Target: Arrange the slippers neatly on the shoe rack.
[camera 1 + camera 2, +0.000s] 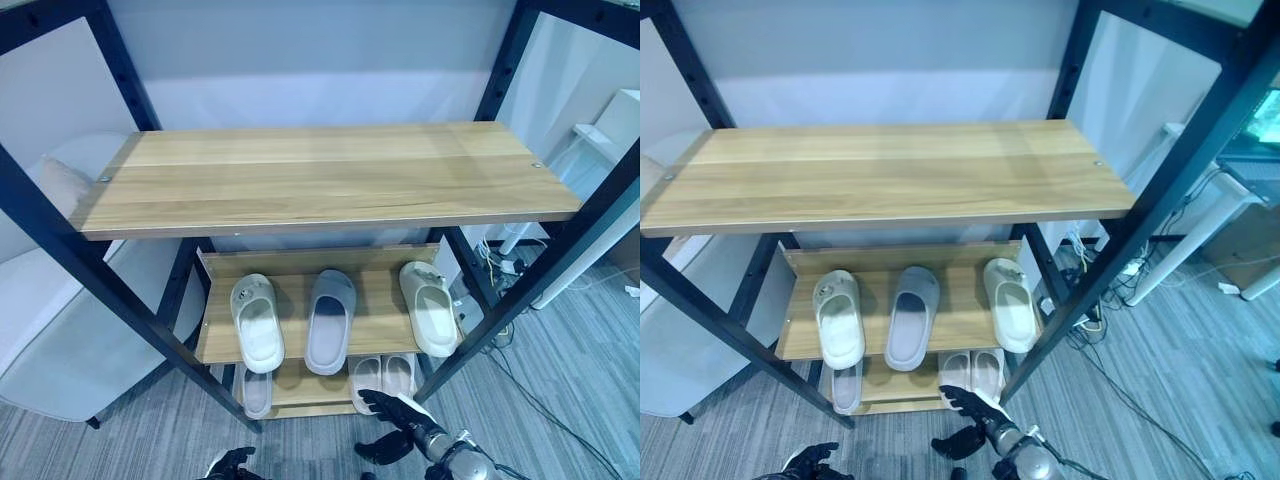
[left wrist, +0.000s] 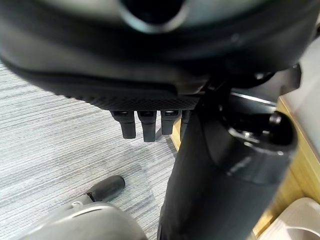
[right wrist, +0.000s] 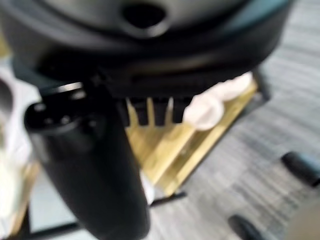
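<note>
Fingers (image 1: 378,403) of the right hand (image 1: 405,412) reach out straight over the pale slippers (image 1: 383,376) on the wooden rack's (image 1: 300,392) bottom shelf; lower squarely. Left hand (image 2: 150,120), probably relaxed, hangs empty above grey carpet.

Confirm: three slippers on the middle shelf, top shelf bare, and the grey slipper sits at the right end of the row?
Not quite. The grey slipper lies in the middle of the row on the middle shelf, between the two cream slippers, as the left eye view shows. The count of three holds, and the top shelf is bare.
</note>
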Robot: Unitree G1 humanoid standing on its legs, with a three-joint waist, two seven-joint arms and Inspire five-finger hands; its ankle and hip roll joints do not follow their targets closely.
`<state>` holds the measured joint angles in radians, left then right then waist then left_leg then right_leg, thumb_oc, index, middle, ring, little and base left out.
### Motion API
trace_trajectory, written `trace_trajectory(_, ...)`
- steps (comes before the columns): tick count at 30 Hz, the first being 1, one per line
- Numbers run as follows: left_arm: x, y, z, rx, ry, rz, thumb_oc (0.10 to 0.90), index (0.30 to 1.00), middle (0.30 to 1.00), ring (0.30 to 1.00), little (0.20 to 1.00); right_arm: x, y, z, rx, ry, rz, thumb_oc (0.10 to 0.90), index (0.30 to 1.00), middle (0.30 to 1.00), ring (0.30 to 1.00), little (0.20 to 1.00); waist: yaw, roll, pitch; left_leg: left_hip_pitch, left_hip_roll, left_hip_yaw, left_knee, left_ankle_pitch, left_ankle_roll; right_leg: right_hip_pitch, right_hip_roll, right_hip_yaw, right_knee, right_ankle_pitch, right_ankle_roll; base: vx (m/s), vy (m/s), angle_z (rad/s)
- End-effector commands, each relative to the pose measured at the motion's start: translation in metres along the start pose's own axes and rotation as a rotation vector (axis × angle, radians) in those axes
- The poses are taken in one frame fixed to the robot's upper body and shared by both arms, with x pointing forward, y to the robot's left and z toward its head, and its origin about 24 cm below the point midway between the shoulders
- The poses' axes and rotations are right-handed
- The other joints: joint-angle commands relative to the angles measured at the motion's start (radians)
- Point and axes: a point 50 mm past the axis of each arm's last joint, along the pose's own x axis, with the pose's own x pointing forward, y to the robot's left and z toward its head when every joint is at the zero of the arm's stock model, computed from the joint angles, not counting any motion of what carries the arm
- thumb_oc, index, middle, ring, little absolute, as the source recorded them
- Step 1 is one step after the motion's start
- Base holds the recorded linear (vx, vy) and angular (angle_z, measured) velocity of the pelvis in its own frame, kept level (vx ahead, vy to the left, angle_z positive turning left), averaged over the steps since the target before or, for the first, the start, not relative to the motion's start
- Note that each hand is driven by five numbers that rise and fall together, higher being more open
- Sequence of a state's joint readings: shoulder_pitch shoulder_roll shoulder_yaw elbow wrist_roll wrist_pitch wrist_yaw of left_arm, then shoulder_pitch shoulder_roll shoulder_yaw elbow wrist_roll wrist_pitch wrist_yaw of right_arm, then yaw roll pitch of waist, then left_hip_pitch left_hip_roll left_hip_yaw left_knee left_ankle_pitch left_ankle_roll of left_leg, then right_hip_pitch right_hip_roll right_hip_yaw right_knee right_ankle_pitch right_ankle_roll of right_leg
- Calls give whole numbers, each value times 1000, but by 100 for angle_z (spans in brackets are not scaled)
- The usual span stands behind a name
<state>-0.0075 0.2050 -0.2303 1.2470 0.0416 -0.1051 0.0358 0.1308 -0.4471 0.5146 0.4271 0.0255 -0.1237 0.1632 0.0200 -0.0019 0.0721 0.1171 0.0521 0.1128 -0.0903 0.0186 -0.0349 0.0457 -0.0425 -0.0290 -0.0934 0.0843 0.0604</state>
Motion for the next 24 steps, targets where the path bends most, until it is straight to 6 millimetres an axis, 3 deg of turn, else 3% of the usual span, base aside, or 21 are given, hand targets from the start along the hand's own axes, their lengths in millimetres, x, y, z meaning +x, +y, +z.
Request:
trace_trajectory(1, 2, -2, 0, 41, 19, 2, 800, 900, 900, 900, 900, 5, -1, 49, 17, -249, 35, 800, 900, 900, 900, 900, 21, -38, -12, -26, -55, -46, 11, -36, 4, 45, -12, -3, 64, -133, 63, 4, -15, 15)
trace_trajectory(10, -2, 2, -18, 8, 82, 14, 800, 900, 900, 900, 900, 7, 8, 81, 83, -358, 187, 800, 900, 900, 900, 900, 41, -44, -14, -29, -46, -44, 3, -27, -6, 56, -9, -19, 36, -123, 66, 0, -10, 3)
trace_trajectory(11, -2, 2, -18, 8, 82, 14, 800, 900, 900, 900, 900, 7, 8, 81, 83, -359, 188, 800, 900, 900, 900, 900, 41, -44, -13, -28, -46, -44, 3, -27, -6, 56, -9, -19, 36, -123, 66, 0, 0, 0)
trace_trajectory(16, -2, -1, -17, 18, 77, 6, 800, 900, 900, 900, 900, 11, 16, 120, 88, -483, 313, 800, 900, 900, 900, 900, 54, -44, -16, -30, -42, -48, 3, -23, -10, 62, -10, -30, 34, -126, 66, -7, 1, 0)
trace_trajectory(24, 0, -8, -8, 49, 53, -12, 800, 900, 900, 900, 900, 15, 30, 149, 134, -560, 411, 800, 900, 900, 900, 900, 65, -44, -16, -39, -41, -57, 3, -11, -13, 56, -12, -45, 45, -125, 63, -8, 5, 9)
